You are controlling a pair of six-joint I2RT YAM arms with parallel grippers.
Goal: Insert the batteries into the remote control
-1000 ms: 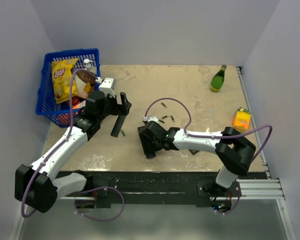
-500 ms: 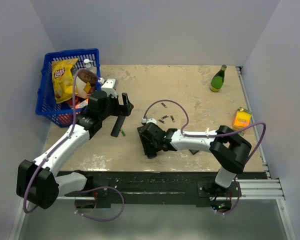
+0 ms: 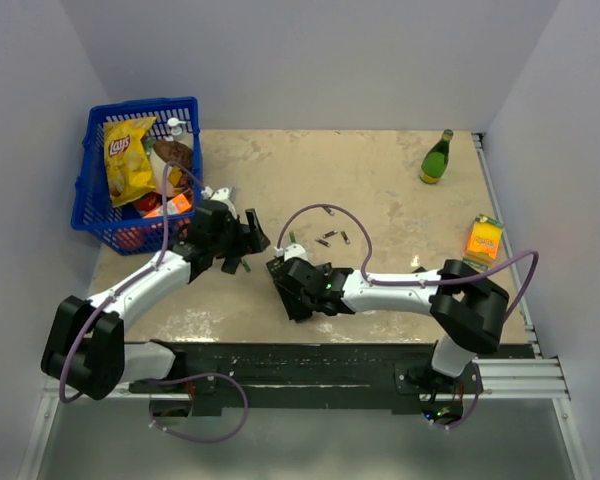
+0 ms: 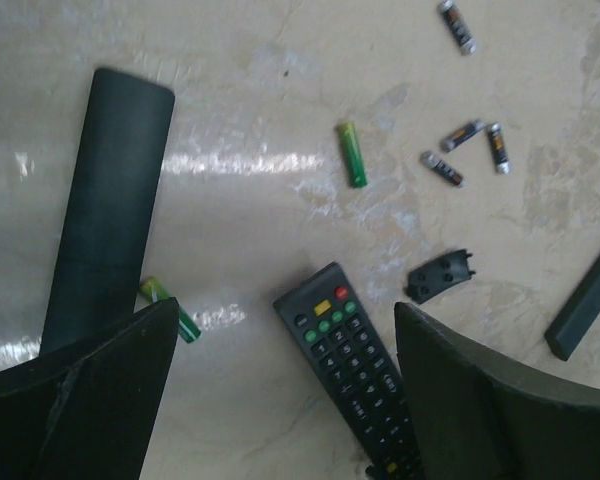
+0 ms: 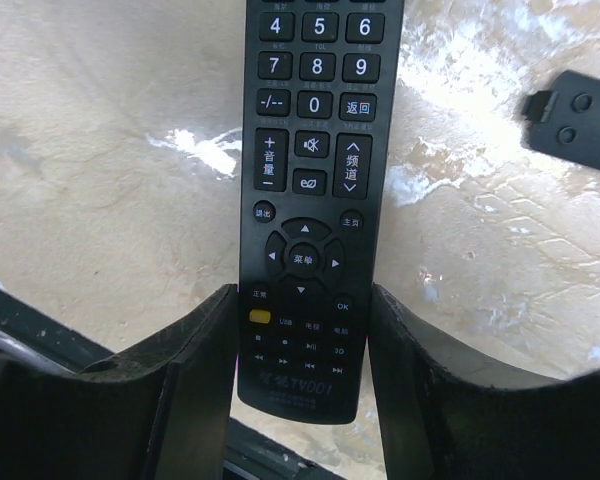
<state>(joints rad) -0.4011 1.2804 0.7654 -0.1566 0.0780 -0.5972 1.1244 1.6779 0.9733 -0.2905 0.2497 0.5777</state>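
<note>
**Right pincer astride the remote control (image 5: 305,150), buttons up**

My right pincer (image 5: 302,300) stands about half open across the remote control's lower end, one finger against each long edge. It looks like a grip, though the remote lies flat on the table (image 3: 380,170). In the right wrist view its long axis runs straight up the frame, in line with my reach, so I hold it across its width. The button face is up, so I judge the battery bay is underneath and the coming move is a roll about that long axis. The back cover (image 5: 580,120) lies apart at the upper right, out of the way of that turn.

The batteries (image 4: 462,135) lie in the upper right of the left wrist view, three close together and one farther up. In the top view they are up and right of the remote, nearer my right arm than my left. My left pincer (image 4: 285,320) hangs wide open and empty just left of the remote, over a plain black remote (image 4: 110,200) and two green cells (image 4: 352,153). In the top view bare table lies below and left of the remote, while my left arm crowds its upper left side.
</note>
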